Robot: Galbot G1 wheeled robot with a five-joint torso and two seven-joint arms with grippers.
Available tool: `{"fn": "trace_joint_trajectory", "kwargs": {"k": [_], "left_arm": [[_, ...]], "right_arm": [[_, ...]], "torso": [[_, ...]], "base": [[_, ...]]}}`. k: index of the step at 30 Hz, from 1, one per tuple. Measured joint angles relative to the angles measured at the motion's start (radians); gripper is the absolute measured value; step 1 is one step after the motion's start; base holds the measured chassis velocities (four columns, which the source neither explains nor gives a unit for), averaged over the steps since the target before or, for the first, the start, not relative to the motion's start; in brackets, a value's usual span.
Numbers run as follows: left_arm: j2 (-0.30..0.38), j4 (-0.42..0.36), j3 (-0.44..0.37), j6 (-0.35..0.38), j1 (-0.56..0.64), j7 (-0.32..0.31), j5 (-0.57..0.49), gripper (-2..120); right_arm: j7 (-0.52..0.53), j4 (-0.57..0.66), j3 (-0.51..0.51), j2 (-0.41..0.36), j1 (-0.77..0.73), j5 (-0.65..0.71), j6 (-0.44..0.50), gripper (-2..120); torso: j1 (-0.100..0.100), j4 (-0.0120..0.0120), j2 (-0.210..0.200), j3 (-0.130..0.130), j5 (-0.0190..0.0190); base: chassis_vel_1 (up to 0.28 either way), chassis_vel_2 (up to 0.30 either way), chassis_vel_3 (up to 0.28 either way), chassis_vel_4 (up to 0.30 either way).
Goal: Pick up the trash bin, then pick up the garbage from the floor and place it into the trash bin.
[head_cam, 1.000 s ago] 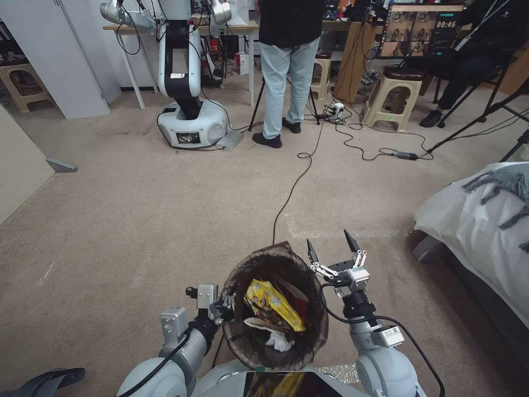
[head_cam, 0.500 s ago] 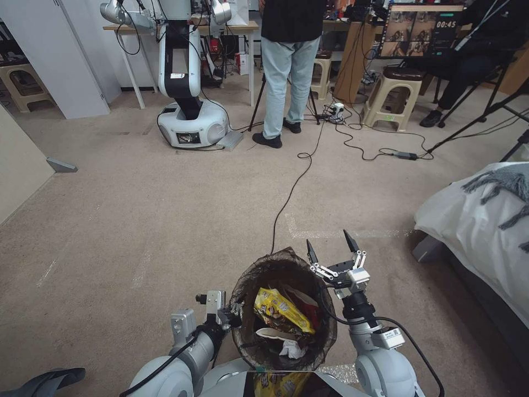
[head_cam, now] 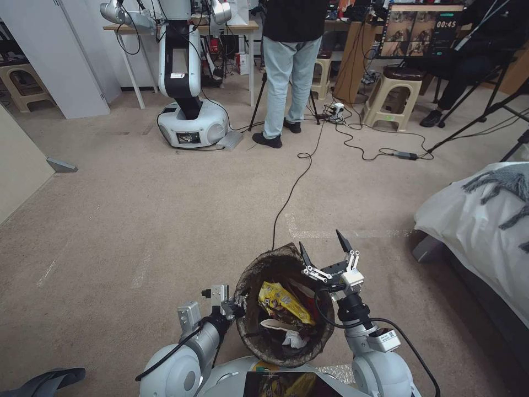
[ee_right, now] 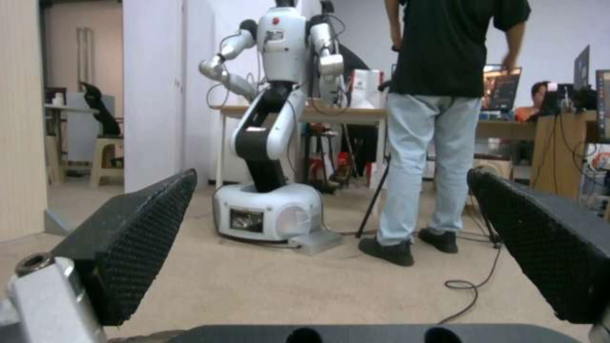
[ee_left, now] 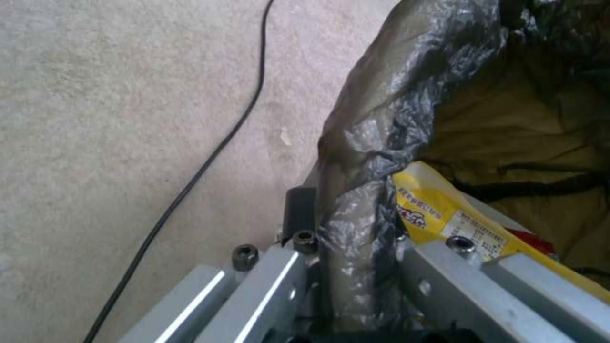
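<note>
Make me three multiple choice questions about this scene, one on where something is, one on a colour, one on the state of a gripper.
1. Where is the left gripper?
A. On the trash bin rim
B. On the bed
C. Flat on the carpet

2. What colour is the biggest wrapper in the bin?
A. Blue
B. Yellow
C. Pink

3. How is the right gripper?
A. Shut on a cup
B. Open, holding nothing
C. Shut on the cable

Answers: 1 A, left wrist view shows its jaws clamping the bagged rim. 2 B, yellow shows in the head view. 3 B, its jaws stand spread with only room between them.

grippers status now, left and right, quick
Left gripper: shut on the trash bin rim.
Right gripper: open, holding nothing, beside the bin.
</note>
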Motion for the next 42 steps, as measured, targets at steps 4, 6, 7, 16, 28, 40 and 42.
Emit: {"fn": "trace_joint_trajectory", "kwargs": {"k": [4, 6, 7, 16, 28, 40, 42], "left_arm": [[-0.010, 0.021, -0.003, -0.010, -0.018, 0.000, 0.000, 0], [-0.015, 0.044, -0.009, -0.017, -0.036, 0.000, -0.004, 0], [-0.015, 0.044, -0.009, -0.017, -0.036, 0.000, -0.004, 0], [-0.021, 0.066, -0.002, -0.018, -0.045, -0.004, -0.025, 0], [-0.029, 0.127, 0.002, -0.008, -0.081, -0.017, -0.060, 0], [-0.042, 0.188, -0.004, -0.008, -0.109, -0.019, -0.061, 1], [-0.043, 0.191, -0.003, -0.008, -0.110, -0.019, -0.061, 6]], "right_arm": [[-0.003, 0.003, 0.001, -0.006, 0.000, 0.004, 0.001, 100], [-0.007, 0.004, 0.000, -0.010, 0.000, 0.006, 0.001, 100], [-0.007, 0.004, 0.000, -0.010, 0.000, 0.006, 0.001, 100], [-0.019, 0.002, -0.003, -0.010, 0.004, 0.005, 0.001, 100], [-0.032, -0.001, -0.007, -0.003, 0.000, 0.002, 0.014, 100], [-0.043, -0.009, -0.008, -0.001, -0.002, 0.002, 0.031, 100], [-0.044, -0.010, -0.007, -0.001, -0.002, 0.003, 0.032, 100]], "torso": [[0.000, -0.0001, 0.000, 0.000, 0.0000], [0.000, 0.0000, 0.000, 0.000, 0.0000], [0.000, 0.0000, 0.000, 0.000, 0.0000], [0.000, 0.0000, 0.000, 0.000, 0.0000], [0.000, 0.0000, 0.000, 0.000, -0.0001], [0.000, -0.0001, 0.000, 0.000, 0.0000], [0.000, 0.0000, 0.000, 0.000, 0.0000]], "base": [[0.000, 0.000, 0.000, 0.000], [0.000, 0.000, 0.000, 0.000], [0.000, 0.000, 0.000, 0.000], [0.000, 0.000, 0.000, 0.000], [0.000, 0.000, 0.000, 0.000], [0.000, 0.000, 0.000, 0.000], [0.000, 0.000, 0.000, 0.000]]}}
